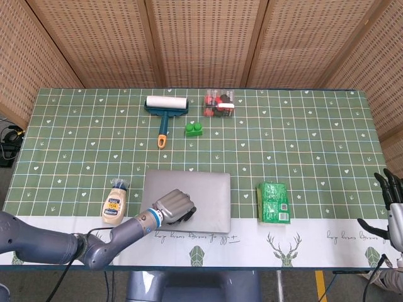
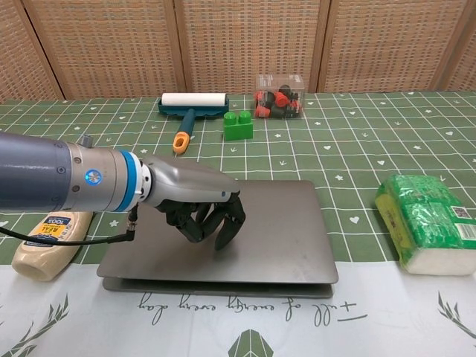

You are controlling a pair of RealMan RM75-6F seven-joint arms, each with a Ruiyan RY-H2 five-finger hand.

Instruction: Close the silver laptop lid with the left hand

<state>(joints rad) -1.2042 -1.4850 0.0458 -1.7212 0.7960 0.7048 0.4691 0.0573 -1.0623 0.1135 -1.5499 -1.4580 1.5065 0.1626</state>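
Note:
The silver laptop (image 1: pixel 201 189) (image 2: pixel 275 223) lies near the table's front edge with its lid almost shut, a small gap still above the base. My left hand (image 1: pixel 174 206) (image 2: pixel 199 212) rests on the lid's front left part, fingers curled downward and fingertips (image 2: pixel 225 237) touching the metal. It holds nothing. My right hand (image 1: pixel 391 207) hangs off the table's right edge in the head view, fingers spread and empty; the chest view does not show it.
A mayonnaise bottle (image 1: pixel 114 202) (image 2: pixel 46 244) lies left of the laptop. A green tissue pack (image 1: pixel 274 202) (image 2: pixel 428 222) sits to its right. Further back are a lint roller (image 1: pixel 165 107), a green block (image 1: pixel 194 129) and a clear box of red items (image 1: pixel 219 104).

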